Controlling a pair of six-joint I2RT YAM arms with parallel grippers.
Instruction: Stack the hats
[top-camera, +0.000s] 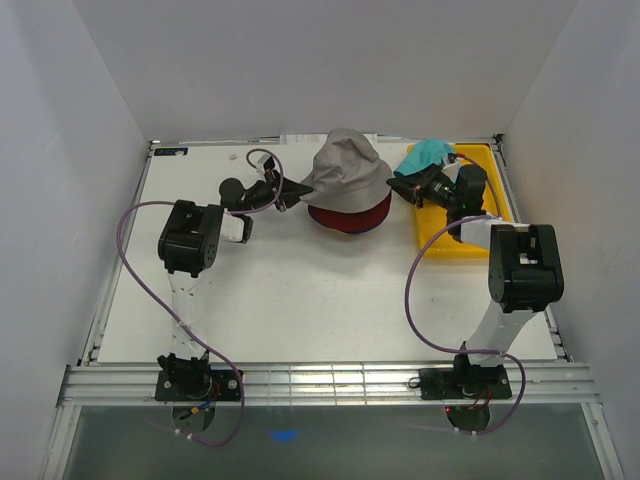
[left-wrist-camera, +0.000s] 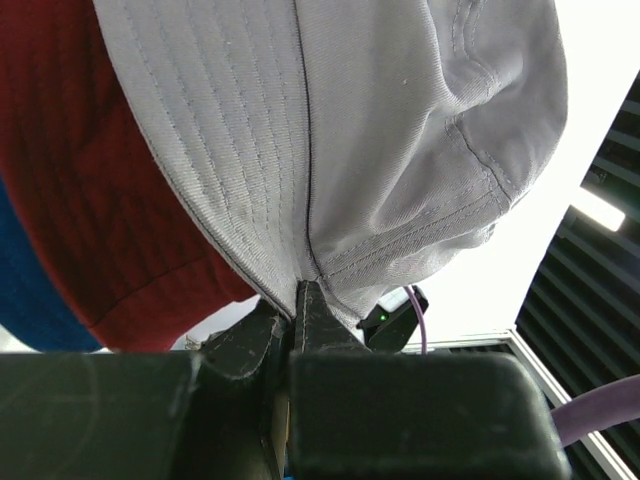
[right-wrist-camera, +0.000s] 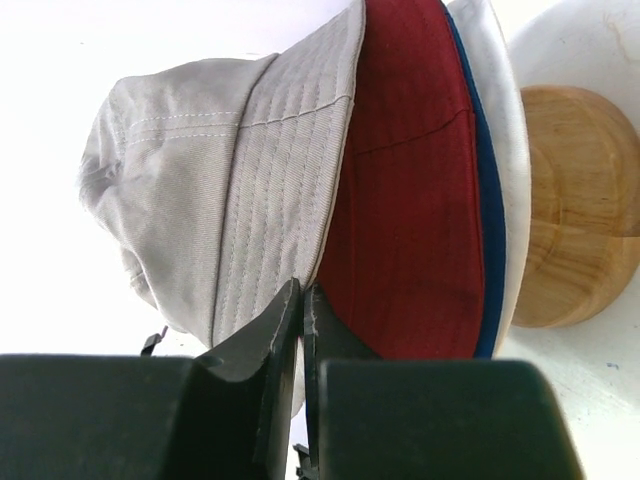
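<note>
My L gripper (top-camera: 289, 196) pinches grey hat (top-camera: 345, 165) brim; R gripper (top-camera: 398, 185) near-closed at opposite brim, grip unclear. Last 1, teal hat (top-camera: 428, 153), just behind R.

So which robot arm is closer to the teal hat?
The right. The right gripper is right next to the teal hat, which lies on the yellow tray. The left gripper is on the far side of the grey hat, pinching its brim.

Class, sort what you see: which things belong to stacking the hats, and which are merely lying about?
Job in hand: grey hat, red hat, blue hat, teal hat, wooden stand.
Lying about: yellow tray.
</note>
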